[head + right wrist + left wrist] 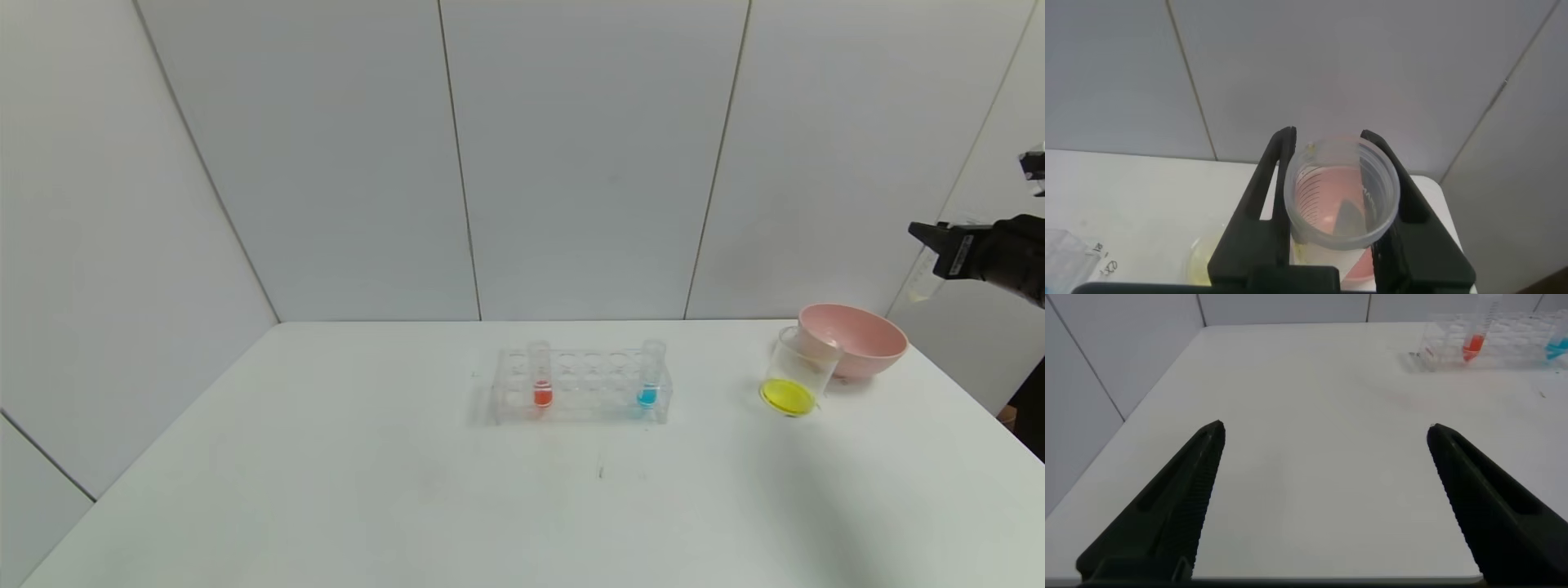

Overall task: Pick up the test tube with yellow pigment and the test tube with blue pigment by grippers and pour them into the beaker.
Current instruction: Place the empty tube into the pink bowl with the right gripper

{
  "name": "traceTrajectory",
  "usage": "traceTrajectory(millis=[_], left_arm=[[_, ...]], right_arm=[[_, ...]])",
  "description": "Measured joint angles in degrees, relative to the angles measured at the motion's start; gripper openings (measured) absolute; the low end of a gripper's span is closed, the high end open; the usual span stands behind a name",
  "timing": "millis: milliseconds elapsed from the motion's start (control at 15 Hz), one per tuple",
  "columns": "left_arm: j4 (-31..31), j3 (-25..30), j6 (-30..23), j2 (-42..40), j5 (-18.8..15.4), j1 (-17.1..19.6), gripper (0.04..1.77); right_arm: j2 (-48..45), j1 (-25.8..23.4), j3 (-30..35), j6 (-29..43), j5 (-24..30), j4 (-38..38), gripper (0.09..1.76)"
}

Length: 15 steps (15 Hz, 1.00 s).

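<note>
Aloft, right gripper point(1331, 196) fingers clamped on emptied yellow tube point(1343, 192); left gripper point(1323, 498) fingers wide.

I see a white bench point(326, 490). Clear rack point(581, 385) mid-bench holds an orange-red tube point(541, 382) and a cyan-blue one point(649, 380). Near the right edge: clear beaker point(796, 380) with a yellow bottom, and a pink bowl point(857, 339) (plain, no pattern). My grippers are black, left point(1323, 498) and right point(1327, 204).

right hand point(1331, 175) clamps clear tube point(1343, 196) (pink bowl point(1327, 224) behind)
</note>
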Motion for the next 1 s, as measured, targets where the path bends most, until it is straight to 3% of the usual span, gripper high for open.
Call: traceTrajectory(millis=[133,333,1000], left_arm=[[0.00,0.00,0.00,0.00,0.00,0.00,1.76],[0.00,0.00,0.00,0.00,0.00,0.00,1.76],[0.00,0.00,0.00,0.00,-0.02,0.00,1.76]], right_arm=[[1.23,-1.26,2.15,0.11,-0.22,-1.48,0.60],[6.39,-1.18,0.00,0.02,-0.78,-4.30,0.60],[31.37,-0.29,-25.36,0.13,-1.04,-5.56,0.60]])
